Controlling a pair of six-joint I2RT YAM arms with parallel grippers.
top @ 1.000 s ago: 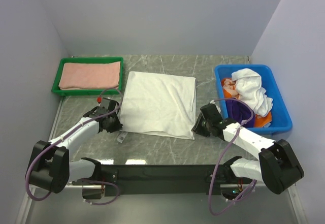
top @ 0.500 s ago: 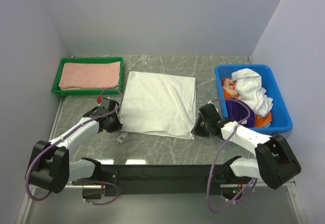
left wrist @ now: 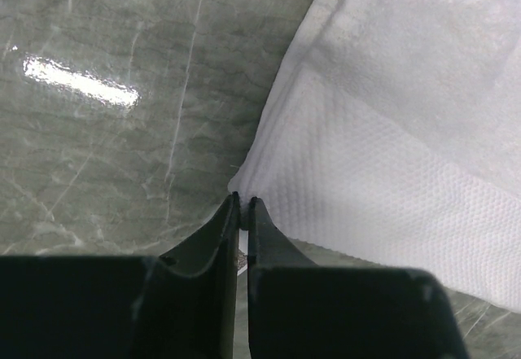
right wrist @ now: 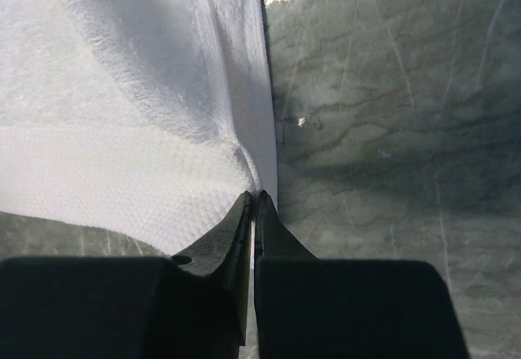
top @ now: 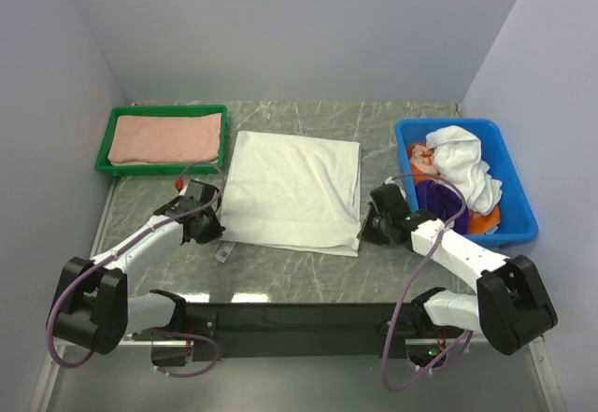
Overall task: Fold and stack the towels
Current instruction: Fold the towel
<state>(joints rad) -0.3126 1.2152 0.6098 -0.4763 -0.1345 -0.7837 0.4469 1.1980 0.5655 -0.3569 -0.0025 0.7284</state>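
A white towel lies spread flat on the marble table in the top view. My left gripper is shut on the towel's near left corner. My right gripper is shut on the towel's near right corner, which is drawn slightly off the table. A folded pink towel lies in the green tray at the back left.
A blue bin at the right holds crumpled white, purple and orange towels. A small tag lies on the table by the left gripper. Walls close in the left, back and right sides.
My right gripper has moved slightly forward and up with the towel's near right corner in it. The left arm has barely moved.
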